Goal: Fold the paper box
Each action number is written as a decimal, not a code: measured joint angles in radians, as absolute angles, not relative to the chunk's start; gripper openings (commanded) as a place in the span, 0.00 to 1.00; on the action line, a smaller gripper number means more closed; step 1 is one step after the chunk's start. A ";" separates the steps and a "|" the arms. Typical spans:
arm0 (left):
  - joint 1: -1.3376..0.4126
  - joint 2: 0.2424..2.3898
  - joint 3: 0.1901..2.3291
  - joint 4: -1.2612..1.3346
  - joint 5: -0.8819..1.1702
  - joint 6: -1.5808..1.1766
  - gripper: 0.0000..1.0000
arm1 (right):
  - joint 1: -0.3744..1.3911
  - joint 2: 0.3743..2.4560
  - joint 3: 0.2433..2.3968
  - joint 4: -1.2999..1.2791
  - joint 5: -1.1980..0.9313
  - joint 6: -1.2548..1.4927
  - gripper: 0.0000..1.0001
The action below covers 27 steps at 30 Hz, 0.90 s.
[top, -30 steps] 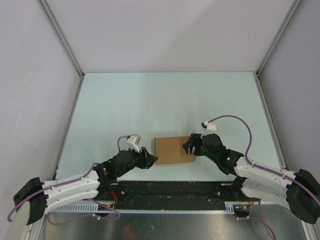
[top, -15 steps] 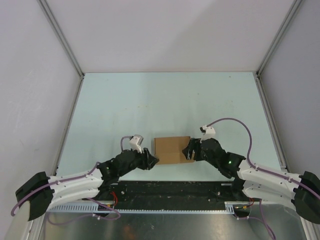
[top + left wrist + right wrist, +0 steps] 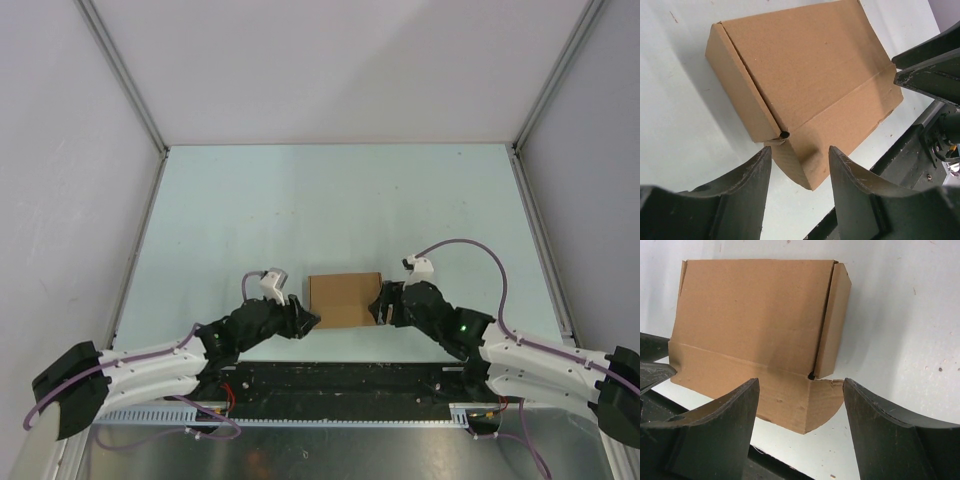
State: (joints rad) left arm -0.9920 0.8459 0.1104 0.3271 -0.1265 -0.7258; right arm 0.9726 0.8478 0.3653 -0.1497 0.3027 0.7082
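Two released grippers, holding nothing: the left gripper [image 3: 311, 319] and right gripper [image 3: 377, 304] flank the tan-brown thin cardboard box [image 3: 345, 298], just between them on the pale surface [image 3: 300, 210]. Light, easily creased; probably best pinched at its rounded flap [image 3: 825, 402].

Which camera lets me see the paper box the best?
The right wrist camera. The paper box fills the picture there, with its flat top, its creases and its folded end flap all sharp. The left wrist camera shows it close up too, but tilted. The top camera shows all of it, but only as a small tan rectangle.
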 measured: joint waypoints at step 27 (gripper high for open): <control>-0.993 0.899 0.120 0.358 -0.099 -0.725 0.54 | 1.019 0.866 0.365 -0.168 0.308 0.725 0.72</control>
State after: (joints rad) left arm -0.9928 0.8986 0.1200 0.3576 -0.0994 -0.7254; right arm 1.0187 0.8661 0.3653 -0.1684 0.3077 0.7250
